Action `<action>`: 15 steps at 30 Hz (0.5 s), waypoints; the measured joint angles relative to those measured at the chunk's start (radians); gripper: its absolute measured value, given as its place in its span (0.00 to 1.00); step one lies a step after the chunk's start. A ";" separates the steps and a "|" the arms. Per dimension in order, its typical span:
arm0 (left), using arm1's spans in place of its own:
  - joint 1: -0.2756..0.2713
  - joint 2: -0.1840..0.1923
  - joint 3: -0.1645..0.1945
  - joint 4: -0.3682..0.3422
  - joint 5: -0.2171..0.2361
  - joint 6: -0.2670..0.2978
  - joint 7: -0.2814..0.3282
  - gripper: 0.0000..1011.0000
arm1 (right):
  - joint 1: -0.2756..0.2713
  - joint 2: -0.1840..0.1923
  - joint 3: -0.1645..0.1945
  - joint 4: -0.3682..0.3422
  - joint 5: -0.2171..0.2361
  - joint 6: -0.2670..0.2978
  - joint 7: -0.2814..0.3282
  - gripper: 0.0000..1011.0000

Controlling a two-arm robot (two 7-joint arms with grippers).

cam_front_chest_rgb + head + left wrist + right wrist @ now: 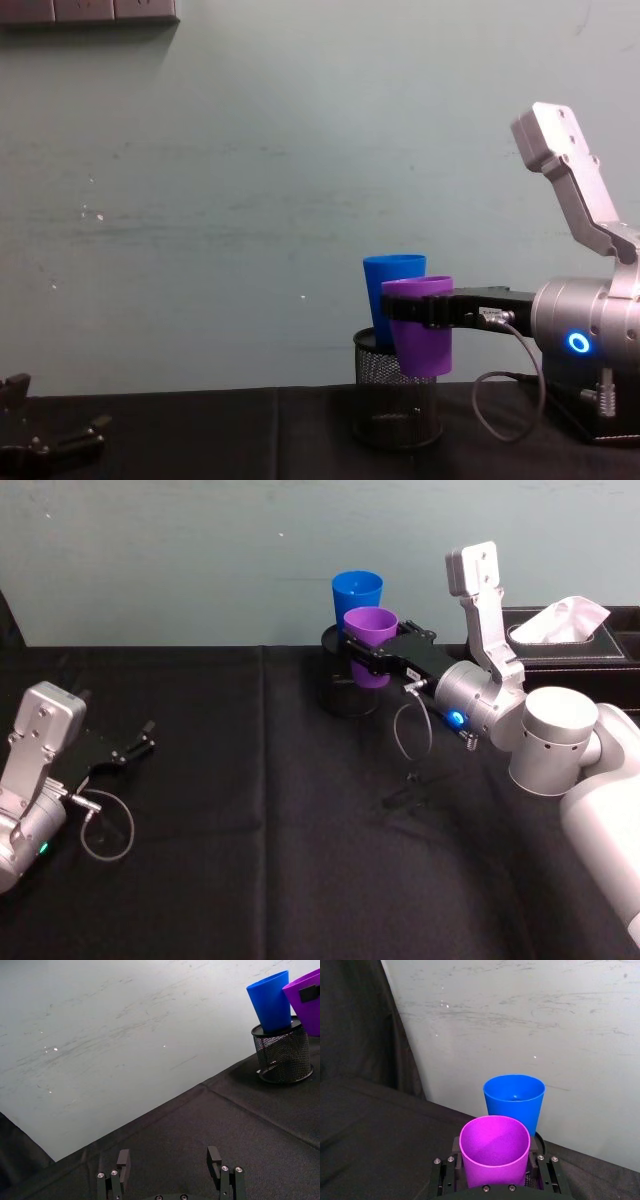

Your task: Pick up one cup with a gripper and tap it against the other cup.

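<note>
Because the blue cup [357, 588] perches in the mesh pen pot [397, 400] at far centre, a hard tap from the purple cup [494, 1147], clamped aloft in the right hand [430, 310] just beside it, could topple it. The left hand [140, 742] idles near left, fingers [213, 1156] apart.

Arms silver-grey, with rounded joint housings: right arm [480, 695], left arm [35, 750]. Glowing blue ring [579, 343] at right wrist, green light [43, 848] at left. Grey cable loop [413, 730] at each wrist. Right gripper [365, 640] and left gripper [148, 737] both black and flat-fingered, with silver screws [113, 1173].
</note>
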 joint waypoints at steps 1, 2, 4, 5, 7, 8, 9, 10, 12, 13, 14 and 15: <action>0.000 0.000 0.000 0.000 0.000 0.000 0.000 0.99 | 0.000 0.000 0.000 0.000 0.000 0.000 0.000 0.72; 0.000 0.000 0.000 0.000 0.000 0.000 0.000 0.99 | 0.000 0.000 0.000 0.000 0.000 0.000 0.000 0.72; 0.000 0.000 0.000 0.000 0.000 0.000 0.000 0.99 | 0.000 0.000 0.000 0.000 0.000 0.000 0.000 0.72; 0.000 0.000 0.000 0.000 0.000 0.000 0.000 0.99 | 0.000 0.000 0.000 0.000 0.000 0.000 0.000 0.72; 0.000 0.000 0.000 0.000 0.000 0.000 0.000 0.99 | 0.000 0.000 0.000 0.000 0.000 0.000 0.000 0.72; 0.000 0.000 0.000 0.000 0.000 0.000 0.000 0.99 | 0.000 0.000 0.000 0.000 0.000 0.000 0.000 0.72; 0.000 0.000 0.000 0.000 0.000 0.000 0.000 0.99 | 0.000 0.000 0.000 0.000 0.000 0.000 0.000 0.72; 0.000 0.000 0.000 0.000 0.000 0.000 0.000 0.99 | 0.000 0.000 0.000 0.000 0.000 0.000 0.000 0.72; 0.000 0.000 0.000 0.000 0.000 0.000 0.000 0.99 | 0.000 0.000 0.000 0.000 0.000 0.000 0.000 0.72; 0.000 0.000 0.000 0.000 0.000 0.000 0.000 0.99 | 0.000 0.000 0.000 0.000 0.000 0.000 0.000 0.72; 0.000 0.000 0.000 0.000 0.000 0.000 0.000 0.99 | 0.000 0.000 0.000 0.000 0.000 0.000 0.000 0.72; 0.000 0.000 0.000 0.000 0.000 0.000 0.000 0.99 | 0.000 0.000 0.000 0.000 0.000 0.000 0.000 0.72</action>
